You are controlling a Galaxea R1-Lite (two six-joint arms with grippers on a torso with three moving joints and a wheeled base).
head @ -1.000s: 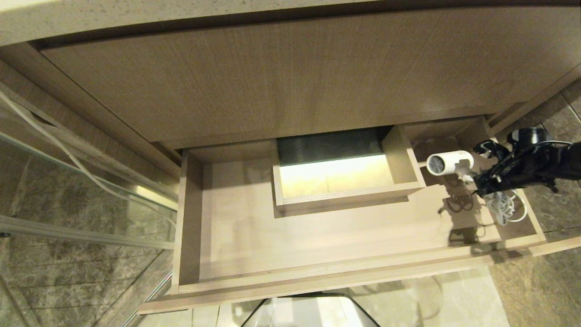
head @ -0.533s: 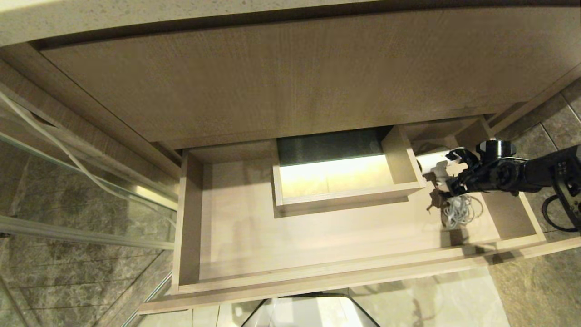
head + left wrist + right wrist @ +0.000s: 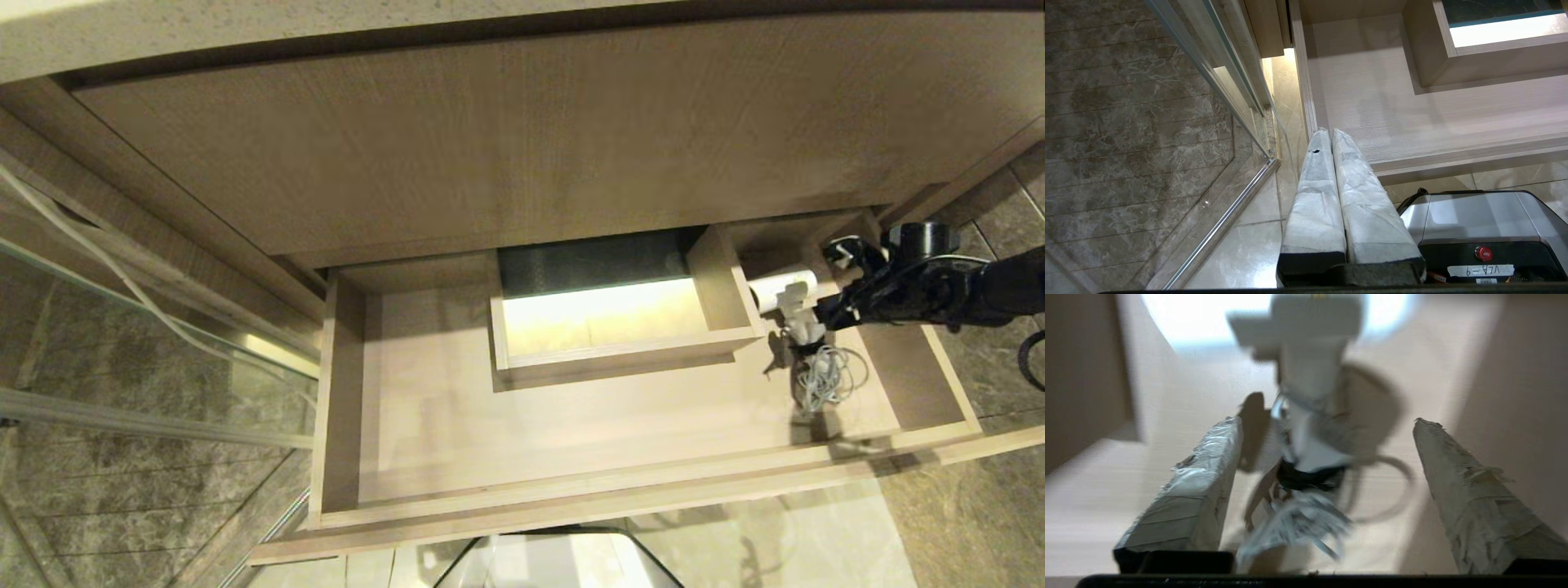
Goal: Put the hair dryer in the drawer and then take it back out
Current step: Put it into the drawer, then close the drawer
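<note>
So we've got the hair dryer (image 3: pixel 782 292) lying on the floor of the open drawer (image 3: pixel 571 425), over in its right end, right next to the boxed cutout (image 3: pixel 718 282). Its bundled cord (image 3: pixel 824 371) sits just in front of it. Our right gripper (image 3: pixel 833 286) is reaching in from the right side, fingers (image 3: pixel 1192 498) spread wide with the dryer between them, not gripping it. Our left gripper (image 3: pixel 1331 139) hangs parked near the drawer's left front corner, fingers pressed together.

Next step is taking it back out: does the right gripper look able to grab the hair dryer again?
Probably yes: the right gripper is open just above the hair dryer lying in the drawer, nothing between them.
</note>
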